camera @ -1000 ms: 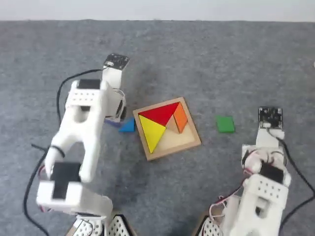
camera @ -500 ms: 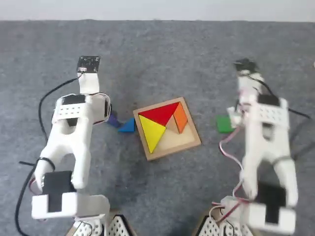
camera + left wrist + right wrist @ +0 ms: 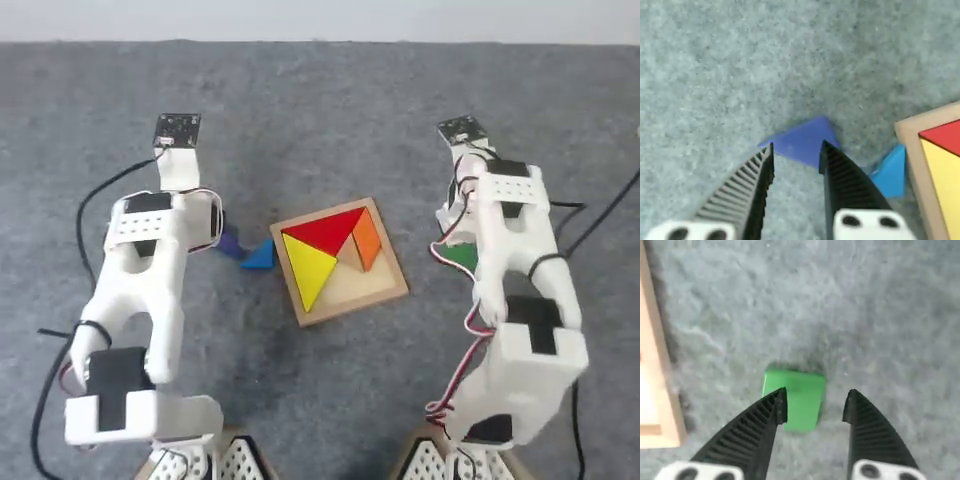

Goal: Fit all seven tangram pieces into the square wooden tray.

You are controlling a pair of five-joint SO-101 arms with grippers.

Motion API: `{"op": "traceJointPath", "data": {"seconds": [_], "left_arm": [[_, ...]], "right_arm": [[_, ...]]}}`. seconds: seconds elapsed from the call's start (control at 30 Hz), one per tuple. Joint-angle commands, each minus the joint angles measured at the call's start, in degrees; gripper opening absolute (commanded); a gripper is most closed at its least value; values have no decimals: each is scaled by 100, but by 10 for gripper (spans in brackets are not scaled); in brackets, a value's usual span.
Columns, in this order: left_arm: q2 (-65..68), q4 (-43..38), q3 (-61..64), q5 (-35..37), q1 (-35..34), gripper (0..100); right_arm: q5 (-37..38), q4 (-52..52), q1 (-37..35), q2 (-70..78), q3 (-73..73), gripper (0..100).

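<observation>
Three pieces (image 3: 325, 232) sit in the tray (image 3: 398, 290) from above; within a second the right arm (image 3: 515, 230) has swung over the green square (image 3: 462, 257) at its 3 o'clock. Left wrist: left pincer (image 3: 797, 147) open, empty, above the dark blue triangle (image 3: 800, 141). Right wrist: right pincer (image 3: 816, 392) open, empty, above the square. We judge only the left pickup ready; we read no writing.

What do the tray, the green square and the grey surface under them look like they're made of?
Tray: pale bare wood with a matte finish, going by its tan, unpainted rim. Green square: even, opaque colour on a flat face, probably painted wood, possibly plastic. Grey surface: felt or short-pile carpet, judging by its fuzzy, mottled texture.
</observation>
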Motion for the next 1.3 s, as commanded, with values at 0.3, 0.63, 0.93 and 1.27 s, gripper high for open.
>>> {"op": "traceJointPath", "data": {"seconds": [0.3, 0.63, 0.93, 1.27], "left_arm": [[-18, -62, -154, 35, -44, 148], [-18, -62, -145, 35, -44, 148], [-18, -62, -136, 35, -35, 148], [-9, -62, -127, 35, -35, 148]], "right_arm": [[-132, 215, -470, 259, -510, 210], [-475, 224, -453, 259, -281, 318], [-527, 207, -453, 268, 53, 318], [-510, 171, -426, 629, -18, 124]]}}
